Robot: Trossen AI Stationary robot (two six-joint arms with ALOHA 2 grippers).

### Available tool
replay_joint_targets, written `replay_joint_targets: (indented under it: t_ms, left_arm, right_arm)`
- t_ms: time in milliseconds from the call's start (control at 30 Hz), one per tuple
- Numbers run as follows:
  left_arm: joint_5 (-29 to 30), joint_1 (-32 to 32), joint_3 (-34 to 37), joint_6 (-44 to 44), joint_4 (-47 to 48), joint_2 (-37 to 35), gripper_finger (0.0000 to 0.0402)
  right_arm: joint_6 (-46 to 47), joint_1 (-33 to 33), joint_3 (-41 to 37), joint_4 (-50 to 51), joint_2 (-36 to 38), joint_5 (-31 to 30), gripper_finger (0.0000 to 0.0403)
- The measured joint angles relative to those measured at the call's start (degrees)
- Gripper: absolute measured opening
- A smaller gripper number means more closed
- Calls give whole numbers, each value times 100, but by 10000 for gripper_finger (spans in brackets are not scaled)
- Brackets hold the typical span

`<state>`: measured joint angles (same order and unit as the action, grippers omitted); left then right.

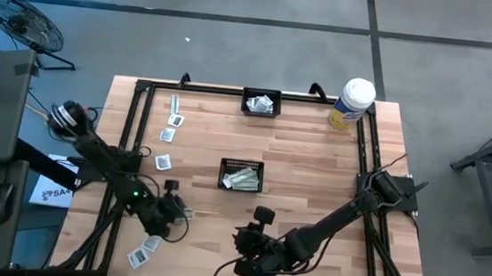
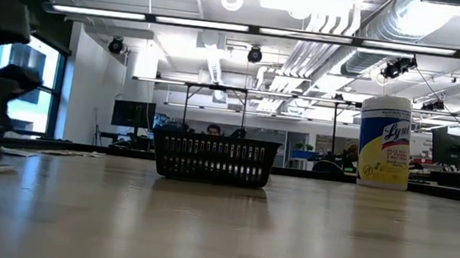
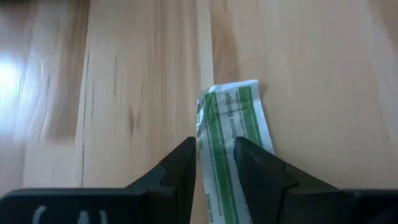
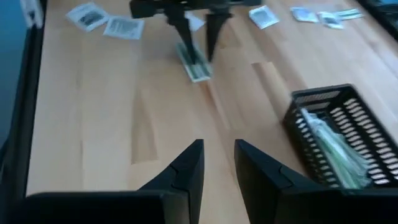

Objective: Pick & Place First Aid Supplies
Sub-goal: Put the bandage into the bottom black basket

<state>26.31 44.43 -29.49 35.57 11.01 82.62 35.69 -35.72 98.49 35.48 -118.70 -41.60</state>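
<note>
Left gripper [image 3: 214,163] low over the tabletop [image 3: 124,93], its 2 fingers [image 3: 180,168] straddling a green-and-white strip packet [image 3: 233,127] lying flat between them; contact with the packet cannot be told.
</note>
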Motion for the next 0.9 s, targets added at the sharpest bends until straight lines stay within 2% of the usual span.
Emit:
replay_joint_targets:
  t_ms: [100, 267, 400, 500, 600, 767, 900]
  left_arm:
    - [192, -181, -8, -344, -914, 504, 113]
    - [264, -545, -3, -806, -2545, 1197, 113]
    - [411, -875, -14, -1009, -3375, 1522, 113]
    - [453, -1077, -163, -1081, -3455, 1660, 113]
    - [440, -1224, -312, -1262, -3401, 1702, 113]
    - [356, -1242, -361, -1436, -3188, 1394, 113]
    - [396, -1057, -372, -1436, -2812, 847, 113]
  right_arm:
    - [-59, 75, -1, -180, -129, 265, 83]
    - [886, 323, 1, -319, -391, 485, 83]
    - [1653, 509, -1, -155, -677, 801, 83]
    - [2083, 692, -1, -218, -873, 1151, 90]
    - [1873, 885, -4, -298, -1050, 1366, 114]
    - [1813, 1153, 1, -412, -1092, 996, 168]
    - [1499, 1297, 1, -586, -1108, 1001, 187]
